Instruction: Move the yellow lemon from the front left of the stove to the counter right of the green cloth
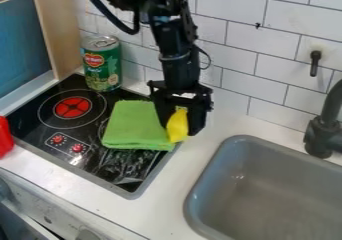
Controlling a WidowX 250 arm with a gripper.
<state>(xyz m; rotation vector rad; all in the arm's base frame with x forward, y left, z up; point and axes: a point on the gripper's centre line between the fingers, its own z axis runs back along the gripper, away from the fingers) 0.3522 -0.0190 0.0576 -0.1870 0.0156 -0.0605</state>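
At the frame's centre, the gripper [180, 129] holds a yellow object [177, 125] by the green cloth's [133, 125] right edge, the grasp seemingly made, release still undone.

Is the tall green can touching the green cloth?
Apart. The camera view shows a strip of black stovetop between the bottom of the can and the back edge of the cloth.
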